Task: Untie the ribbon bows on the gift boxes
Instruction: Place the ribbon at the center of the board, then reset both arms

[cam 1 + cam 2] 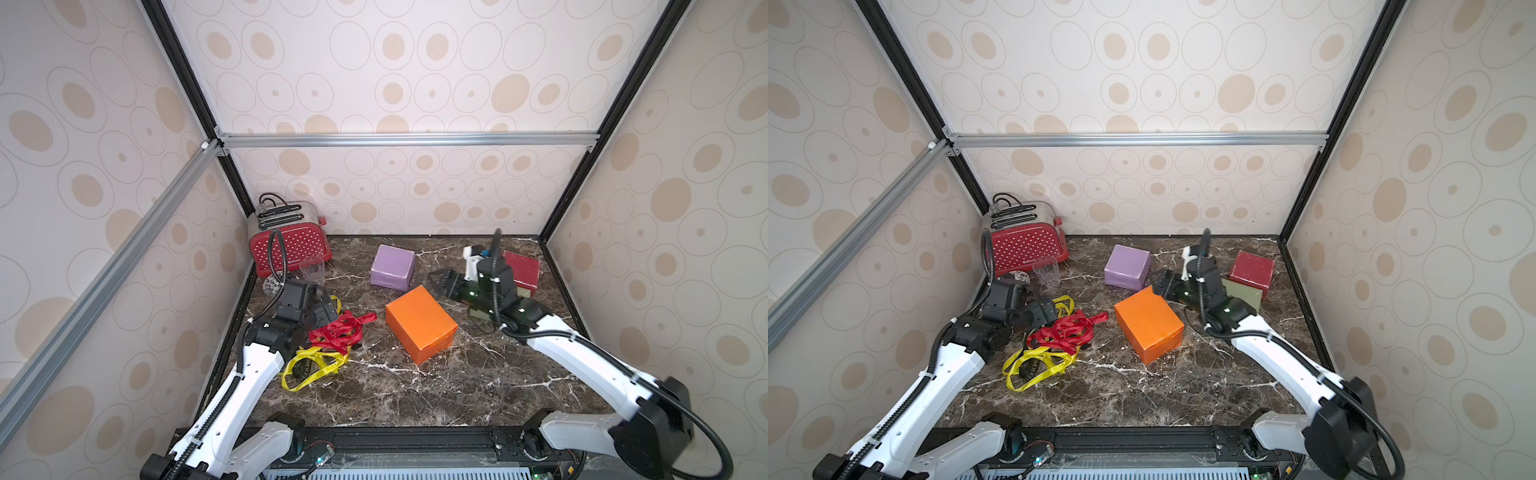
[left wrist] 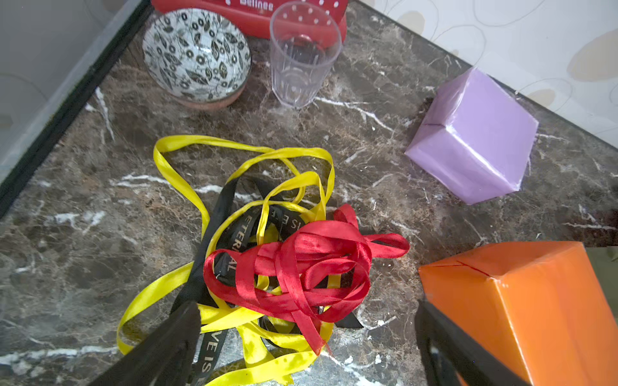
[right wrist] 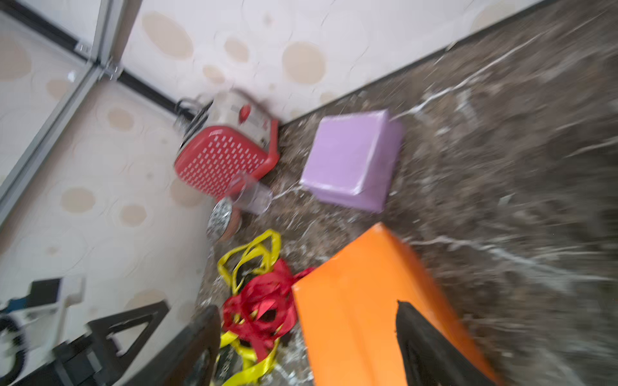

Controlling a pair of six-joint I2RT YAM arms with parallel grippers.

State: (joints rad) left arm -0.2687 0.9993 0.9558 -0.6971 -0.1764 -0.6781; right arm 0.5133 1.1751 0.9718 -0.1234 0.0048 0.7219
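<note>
The ribbon bows lie as loose strands in one heap on the marble at the left: red ribbon (image 1: 340,332) (image 2: 301,267) on top, yellow ribbon (image 1: 311,365) (image 2: 240,150) and black lettered ribbon (image 2: 230,254) beneath. My left gripper (image 1: 324,311) (image 2: 307,334) is well above the heap, open, with nothing between its fingers. The gift boxes stand bare: lilac (image 1: 392,266), orange (image 1: 419,324), dark red (image 1: 521,270), and olive green (image 1: 1246,295) partly hidden behind my right arm. My right gripper (image 1: 446,284) (image 3: 307,334) is open above the orange box's far corner. The right wrist view is blurred.
A red white-dotted toaster (image 1: 291,245) fills the back left corner. A clear plastic cup (image 1: 312,270) and a patterned bowl (image 2: 197,53) stand in front of it, close to the ribbon heap. Papered walls enclose the table on three sides.
</note>
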